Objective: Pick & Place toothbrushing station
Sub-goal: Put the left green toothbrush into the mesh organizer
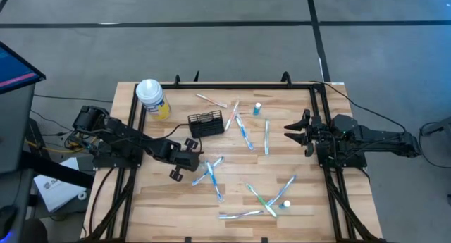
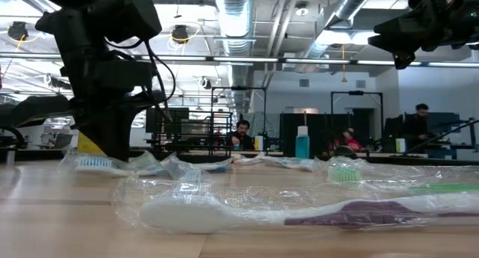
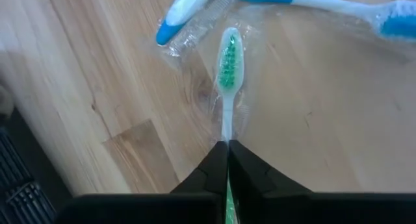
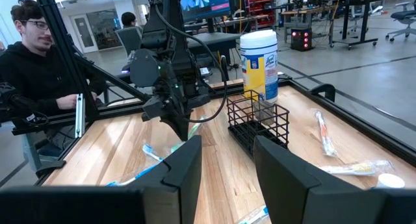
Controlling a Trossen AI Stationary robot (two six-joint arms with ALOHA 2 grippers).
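Toward the counter's (image 1: 134, 194) far side, beside the yellow canister (image 1: 151, 98), your caddy (image 1: 206, 123) stands upright and empty. Nearer you, the left pincer (image 3: 227, 146) is clenched on a green-bristled brush (image 3: 229, 62) by its thin handle, the wrapper crinkled around it. Lift straight up before swinging, so the wrapped brush clears its neighbours. The right pincer (image 1: 299, 134) waits released near the counter's right edge. Canister lettering is too small to read.

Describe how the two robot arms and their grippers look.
Both are dark, jointed arms with black cables looped along them. The left gripper has two black wedge-shaped fingers tapering to thin tips; the right gripper has two broad, flat black fingers. No markings are visible on either.
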